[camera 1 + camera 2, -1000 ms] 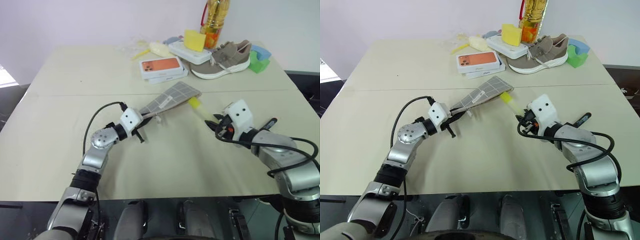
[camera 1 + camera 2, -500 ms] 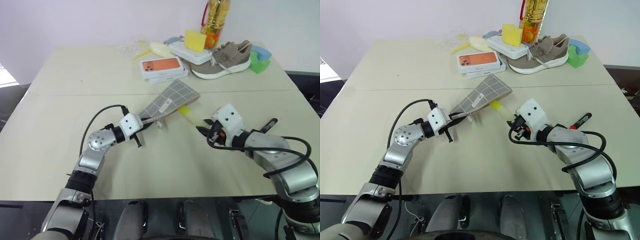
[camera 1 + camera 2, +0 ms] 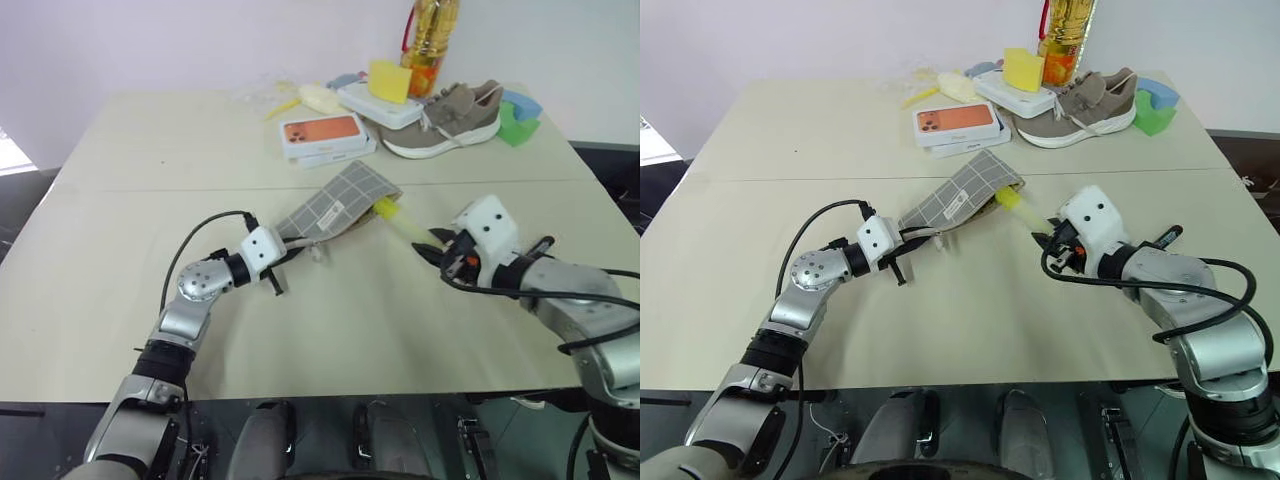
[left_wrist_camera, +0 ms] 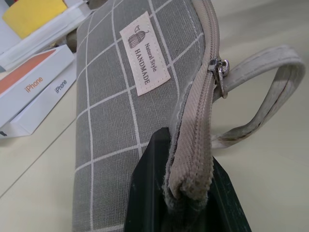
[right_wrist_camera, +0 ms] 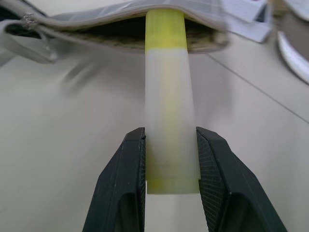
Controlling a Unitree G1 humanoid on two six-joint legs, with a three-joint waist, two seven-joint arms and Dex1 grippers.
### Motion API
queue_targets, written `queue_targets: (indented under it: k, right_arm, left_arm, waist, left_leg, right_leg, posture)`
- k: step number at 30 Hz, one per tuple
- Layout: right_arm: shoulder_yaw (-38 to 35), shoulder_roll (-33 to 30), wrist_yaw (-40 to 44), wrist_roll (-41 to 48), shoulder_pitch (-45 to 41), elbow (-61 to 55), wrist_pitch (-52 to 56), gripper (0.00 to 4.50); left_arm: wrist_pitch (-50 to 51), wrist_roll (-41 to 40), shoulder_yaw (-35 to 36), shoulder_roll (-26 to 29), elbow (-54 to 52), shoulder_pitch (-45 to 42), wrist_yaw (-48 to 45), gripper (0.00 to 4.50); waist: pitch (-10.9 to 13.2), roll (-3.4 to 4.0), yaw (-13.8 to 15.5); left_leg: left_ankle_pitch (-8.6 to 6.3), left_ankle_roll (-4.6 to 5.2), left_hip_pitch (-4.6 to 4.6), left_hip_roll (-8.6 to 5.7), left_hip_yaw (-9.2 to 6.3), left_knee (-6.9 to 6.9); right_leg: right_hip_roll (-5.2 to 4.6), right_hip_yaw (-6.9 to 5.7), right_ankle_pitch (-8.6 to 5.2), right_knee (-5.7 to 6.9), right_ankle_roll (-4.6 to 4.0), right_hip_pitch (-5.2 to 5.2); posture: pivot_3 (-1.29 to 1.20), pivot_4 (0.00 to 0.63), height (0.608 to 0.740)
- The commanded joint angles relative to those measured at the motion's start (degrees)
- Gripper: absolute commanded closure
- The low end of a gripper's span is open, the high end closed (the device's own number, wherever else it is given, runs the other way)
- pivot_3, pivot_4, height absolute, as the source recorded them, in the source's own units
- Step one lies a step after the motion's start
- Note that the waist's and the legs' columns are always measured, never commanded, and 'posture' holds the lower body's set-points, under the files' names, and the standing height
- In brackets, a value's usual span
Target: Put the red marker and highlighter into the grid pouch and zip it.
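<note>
On the desk (image 3: 120,250), the left gripper (image 3: 283,256) has its jaws closed tight on the zipper end of the grid pouch (image 3: 338,205), while the right gripper (image 3: 432,251) clamps the highlighter (image 3: 400,222), its bright cap entering the pouch's open mouth; the red marker (image 3: 540,245) lies beside the right arm.

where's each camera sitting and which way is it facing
Head eyes: look down over the table and both arms.
Left wrist: along the left gripper, shut on the grid pouch.
Right wrist: along the right gripper holding the highlighter, its tip at the pouch's mouth.
All show the pouch.
</note>
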Motion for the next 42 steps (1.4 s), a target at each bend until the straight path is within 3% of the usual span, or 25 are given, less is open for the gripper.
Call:
queue_targets:
  k: [1, 26, 34, 38, 42]
  right_arm:
    - [-2.19, -1.4, 0.35, 0.99, 0.21, -2.83, -0.26, 3.62]
    - [3.4, -1.62, -1.55, 0.21, -1.18, -2.59, -0.53, 3.62]
    - [11.93, -6.09, 1.14, -2.35, -4.35, -5.15, -1.21, 3.62]
    - [25.39, -11.28, 5.5, -9.3, -10.34, -6.81, -4.2, 3.62]
    - [30.67, -11.32, 6.95, -13.1, -13.47, -6.33, -4.99, 3.62]
  left_arm:
    - [0.0, -1.06, 0.77, -0.26, -0.07, -1.32, 0.08, 4.5]
    - [-2.23, -2.71, 0.02, 0.0, -2.71, -0.82, -3.82, 4.5]
    - [-5.05, -2.53, -2.03, 1.16, -3.62, -1.6, -8.41, 4.5]
    - [-7.15, -2.85, -4.42, 2.13, -4.13, -2.74, -13.67, 4.5]
    - [-6.88, -3.7, -5.73, 2.78, -5.34, -2.88, -17.26, 4.5]
  waist:
    - [0.0, 0.0, -0.03]
    - [0.0, 0.0, -0.02]
    - [0.0, 0.0, -0.03]
    - [0.0, 0.01, -0.13]
    - [0.0, 0.0, -0.1]
  left_leg:
    - [0.0, 0.0, 0.0, 0.0, 0.0, 0.0]
    - [0.0, 0.0, 0.0, 0.0, 0.01, 0.01]
    - [0.0, 0.0, 0.0, 0.0, 0.0, 0.02]
    - [0.0, 0.0, 0.0, 0.0, 0.0, 0.03]
    - [0.0, 0.0, 0.0, 0.0, 0.01, 0.03]
  right_leg:
    - [0.0, 0.0, 0.0, 0.0, 0.0, 0.0]
    - [0.0, 0.0, 0.0, 0.0, 0.0, 0.0]
    - [0.0, 0.0, 0.0, 0.0, 0.0, 0.0]
    - [0.0, 0.0, 0.0, 0.0, -0.01, -0.02]
    - [0.01, 0.01, 0.0, 0.0, -0.01, -0.03]
  posture:
    - [0.0, 0.15, 0.74]
    - [0.0, 0.15, 0.74]
    - [0.0, 0.15, 0.74]
    - [0.0, 0.15, 0.74]
    - [0.0, 0.15, 0.74]
